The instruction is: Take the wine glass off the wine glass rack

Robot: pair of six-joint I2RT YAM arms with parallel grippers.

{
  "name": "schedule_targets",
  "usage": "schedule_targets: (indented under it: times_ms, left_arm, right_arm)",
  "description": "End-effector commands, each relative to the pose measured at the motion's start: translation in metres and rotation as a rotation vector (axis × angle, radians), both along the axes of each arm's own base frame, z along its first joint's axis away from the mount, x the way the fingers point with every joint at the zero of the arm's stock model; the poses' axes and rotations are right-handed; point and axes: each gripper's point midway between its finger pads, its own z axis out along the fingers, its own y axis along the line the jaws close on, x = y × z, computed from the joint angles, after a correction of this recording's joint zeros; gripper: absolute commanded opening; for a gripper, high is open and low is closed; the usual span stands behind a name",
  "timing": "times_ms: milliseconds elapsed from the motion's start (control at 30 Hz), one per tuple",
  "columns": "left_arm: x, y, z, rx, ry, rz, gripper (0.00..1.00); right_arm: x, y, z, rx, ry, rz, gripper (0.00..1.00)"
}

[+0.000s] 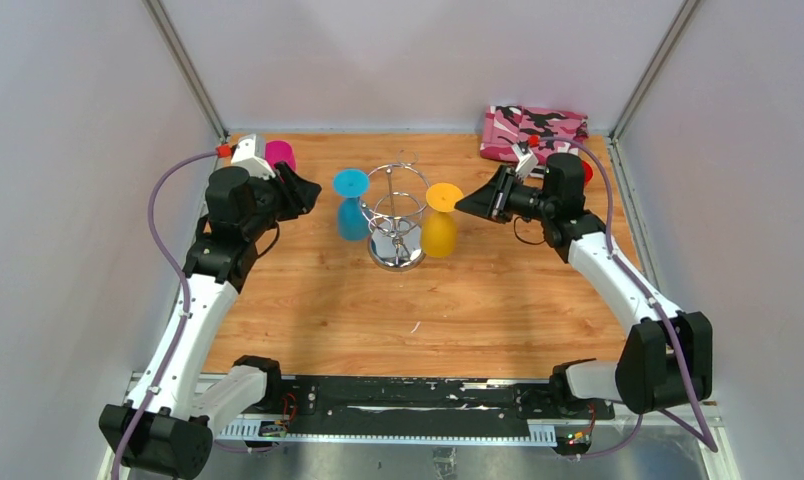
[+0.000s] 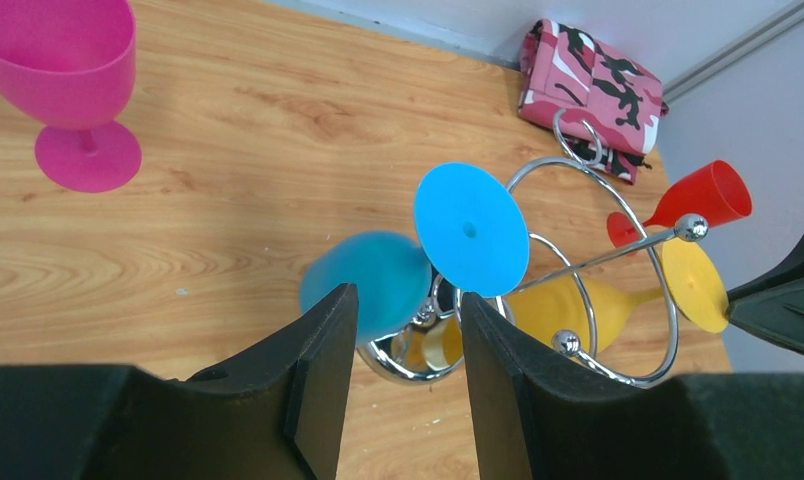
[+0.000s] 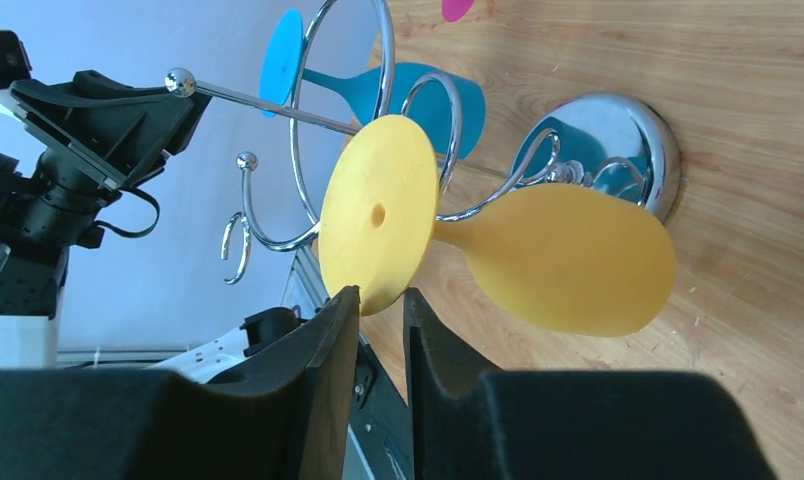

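The chrome wine glass rack (image 1: 395, 228) stands mid-table on its round mirrored base (image 3: 618, 140). A blue wine glass (image 1: 351, 205) hangs upside down on its left arm and a yellow wine glass (image 1: 440, 225) on its right arm. My left gripper (image 2: 406, 312) is open just short of the blue glass (image 2: 373, 280), its bowl showing between the fingertips. My right gripper (image 3: 382, 292) is narrowly open, with the rim of the yellow glass's foot (image 3: 378, 215) at its fingertips; I cannot tell if they touch it.
A pink glass (image 1: 280, 155) stands upright at the back left behind my left arm. A red glass (image 2: 703, 195) and a pink camouflage cloth (image 1: 533, 132) are at the back right. Grey walls enclose the wooden table (image 1: 398, 310).
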Motion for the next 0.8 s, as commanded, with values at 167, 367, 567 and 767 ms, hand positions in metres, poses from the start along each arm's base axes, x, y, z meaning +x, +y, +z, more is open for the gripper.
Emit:
schedule_targets:
  times_ms: [167,367,567,767]
  left_arm:
    - [-0.004,-0.006,0.004,-0.019,-0.016,-0.029,0.47]
    - [-0.006,-0.011,0.0,-0.037,-0.011,-0.051,0.46]
    - [-0.009,-0.015,-0.001,-0.053,-0.01,-0.072,0.44]
    - [-0.012,-0.015,-0.001,-0.052,-0.016,-0.076,0.44]
  right_arm:
    - [-0.011,0.006,0.007,0.06,0.029,0.015,0.27]
    - [-0.006,0.008,-0.006,0.106,0.084,-0.013,0.23]
    - [-0.006,0.007,-0.003,0.194,0.102,-0.072,0.11]
    - [-0.009,0.001,0.005,0.231,0.086,-0.126,0.01]
